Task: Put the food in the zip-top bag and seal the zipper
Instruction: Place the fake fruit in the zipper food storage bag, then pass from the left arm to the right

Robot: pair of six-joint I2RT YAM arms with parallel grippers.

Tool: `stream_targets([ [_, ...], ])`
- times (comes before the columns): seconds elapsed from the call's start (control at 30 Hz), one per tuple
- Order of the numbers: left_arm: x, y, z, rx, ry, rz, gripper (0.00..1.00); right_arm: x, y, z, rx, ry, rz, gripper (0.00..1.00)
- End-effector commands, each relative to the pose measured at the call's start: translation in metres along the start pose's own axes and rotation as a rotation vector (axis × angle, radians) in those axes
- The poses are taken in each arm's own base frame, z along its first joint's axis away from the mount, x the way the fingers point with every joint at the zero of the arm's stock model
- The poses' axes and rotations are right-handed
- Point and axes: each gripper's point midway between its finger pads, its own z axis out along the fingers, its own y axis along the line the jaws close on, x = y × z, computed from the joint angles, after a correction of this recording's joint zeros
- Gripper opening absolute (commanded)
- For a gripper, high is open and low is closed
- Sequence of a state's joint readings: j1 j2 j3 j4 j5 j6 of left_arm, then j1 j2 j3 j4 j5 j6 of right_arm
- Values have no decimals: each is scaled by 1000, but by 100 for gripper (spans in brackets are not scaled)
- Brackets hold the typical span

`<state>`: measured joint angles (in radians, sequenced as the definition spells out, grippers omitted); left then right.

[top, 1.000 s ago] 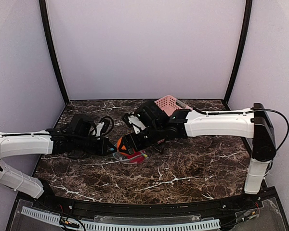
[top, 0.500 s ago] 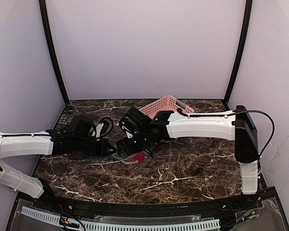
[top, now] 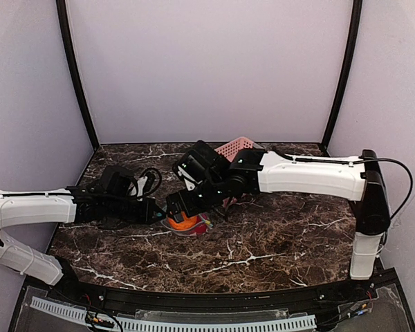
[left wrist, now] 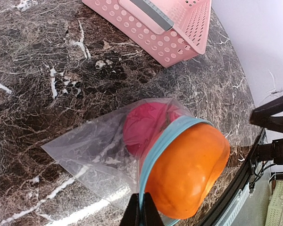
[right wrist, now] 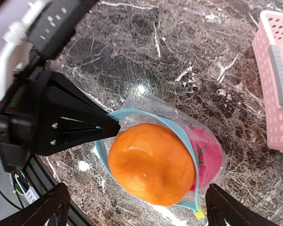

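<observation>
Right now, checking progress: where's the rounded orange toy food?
Right wrist view, centre: the orange food sits in the clear plastic bag's teal mouth, beside the red food.

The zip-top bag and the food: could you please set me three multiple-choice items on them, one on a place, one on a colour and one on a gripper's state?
1. Where is the orange food?
A. In the pink basket.
B. In the mouth of the zip-top bag, ringed by the zipper.
C. On the marble, apart from the bag.

2. What colour is the second food, deeper in the bag?
A. Red.
B. Green.
C. Yellow.

3. How is the right gripper?
A. Shut on the orange food.
B. Open, fingers clear of the food.
C. Shut on the zipper.

Answers:
1 B: the teal strip loops around it.
2 A: red shows through the clear plastic.
3 B: the right wrist view shows both fingers wide apart.
</observation>
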<state>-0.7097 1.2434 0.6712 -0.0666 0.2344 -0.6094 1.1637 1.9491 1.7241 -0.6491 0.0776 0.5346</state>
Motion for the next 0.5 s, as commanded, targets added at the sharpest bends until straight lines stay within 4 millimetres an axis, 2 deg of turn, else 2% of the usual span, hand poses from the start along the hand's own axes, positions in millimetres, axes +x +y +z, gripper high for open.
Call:
stream_targets([
  [0.0,2,4,2,-7,-9,-14,1,-7,-3,-30,15,-70,16,97],
  [0.1,2,4,2,-5,-7,-15,1,0,-16,-28,42,-51,35,94],
  [0.47,1,3,4,-2,-2,-16,1,38,-49,-6,135,46,85,68],
])
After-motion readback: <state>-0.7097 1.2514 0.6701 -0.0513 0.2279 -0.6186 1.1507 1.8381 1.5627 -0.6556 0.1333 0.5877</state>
